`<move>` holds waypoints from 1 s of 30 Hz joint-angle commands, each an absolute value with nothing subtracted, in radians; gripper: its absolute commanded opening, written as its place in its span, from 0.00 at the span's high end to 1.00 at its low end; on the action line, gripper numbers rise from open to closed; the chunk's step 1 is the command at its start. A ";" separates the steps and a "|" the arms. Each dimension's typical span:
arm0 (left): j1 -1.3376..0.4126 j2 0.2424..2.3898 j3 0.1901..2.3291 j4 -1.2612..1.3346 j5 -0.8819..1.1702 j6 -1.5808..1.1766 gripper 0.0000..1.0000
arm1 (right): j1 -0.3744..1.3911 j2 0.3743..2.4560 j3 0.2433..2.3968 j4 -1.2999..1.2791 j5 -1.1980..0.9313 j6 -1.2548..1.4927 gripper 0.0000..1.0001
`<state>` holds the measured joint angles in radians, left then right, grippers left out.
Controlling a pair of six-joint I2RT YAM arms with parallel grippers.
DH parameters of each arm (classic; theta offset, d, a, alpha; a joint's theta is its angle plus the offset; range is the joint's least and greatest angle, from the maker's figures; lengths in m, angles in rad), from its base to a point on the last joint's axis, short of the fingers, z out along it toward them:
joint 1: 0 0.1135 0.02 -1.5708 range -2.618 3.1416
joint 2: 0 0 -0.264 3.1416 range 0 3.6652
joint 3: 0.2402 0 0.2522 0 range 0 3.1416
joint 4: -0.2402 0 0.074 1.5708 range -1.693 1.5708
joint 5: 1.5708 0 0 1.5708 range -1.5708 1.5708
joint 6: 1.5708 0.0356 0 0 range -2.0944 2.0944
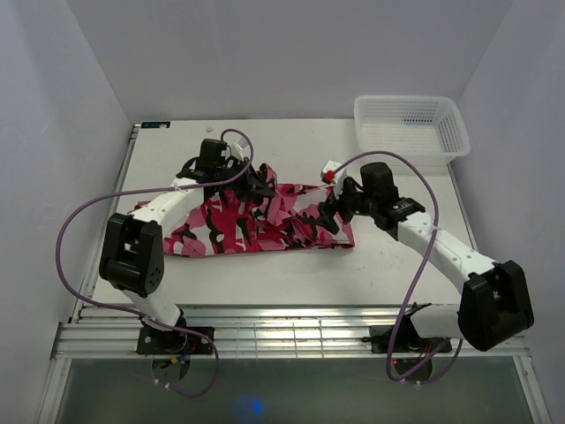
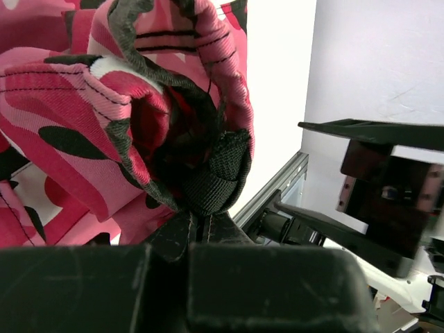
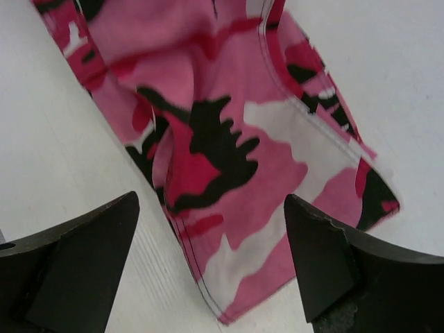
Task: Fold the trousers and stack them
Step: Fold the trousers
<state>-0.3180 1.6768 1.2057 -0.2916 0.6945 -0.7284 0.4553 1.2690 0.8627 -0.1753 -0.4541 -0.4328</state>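
Pink, red, black and white camouflage trousers (image 1: 265, 225) lie spread across the middle of the white table. My left gripper (image 1: 250, 184) is at their far edge and is shut on a bunched fold with black waistband webbing (image 2: 211, 184), lifting it. My right gripper (image 1: 328, 216) is open and hovers over the trousers' right end; its two fingers (image 3: 326, 260) straddle a leg hem corner (image 3: 236, 270) lying flat on the table.
A white mesh basket (image 1: 410, 125) stands at the back right corner. Purple cables loop from both arms. The table's metal rail (image 1: 291, 322) runs along the near edge. White walls close in on three sides.
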 commanded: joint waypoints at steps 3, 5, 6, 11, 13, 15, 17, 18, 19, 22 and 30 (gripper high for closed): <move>-0.341 1.637 1.220 -0.302 0.655 -0.759 1.00 | 0.543 1.480 1.103 0.005 -0.471 -0.005 0.10; -0.351 1.646 1.218 -0.343 0.612 -0.756 1.00 | 0.563 1.584 1.200 -0.056 -0.471 0.070 0.10; -0.351 1.647 1.206 -0.354 0.585 -0.756 1.00 | 0.571 1.615 1.227 -0.080 -0.469 0.093 0.10; -0.377 1.647 1.201 -0.480 0.424 -0.687 1.00 | 0.572 1.670 1.233 -0.068 -0.505 0.170 0.10; -0.415 1.658 1.213 -0.506 0.364 -0.657 1.00 | 0.563 1.672 1.218 -0.055 -0.537 0.212 0.10; -0.445 1.687 1.253 -0.525 0.321 -0.609 1.00 | 0.531 1.678 1.206 -0.054 -0.569 0.271 0.10; -0.474 1.710 1.276 -0.531 0.307 -0.591 0.96 | 0.488 1.666 1.174 -0.037 -0.584 0.316 0.10; -0.483 1.729 1.308 -0.537 0.308 -0.571 0.94 | 0.438 1.664 1.163 -0.032 -0.604 0.346 0.10; -0.495 1.768 1.324 -0.537 0.325 -0.568 0.92 | 0.413 1.661 1.146 -0.031 -0.618 0.357 0.10; -0.524 1.845 1.400 -0.537 0.308 -0.555 0.88 | 0.316 1.666 1.128 -0.032 -0.672 0.396 0.10; -0.578 1.951 1.557 -0.511 0.376 -0.592 0.44 | 0.227 1.655 1.088 -0.086 -0.707 0.399 0.10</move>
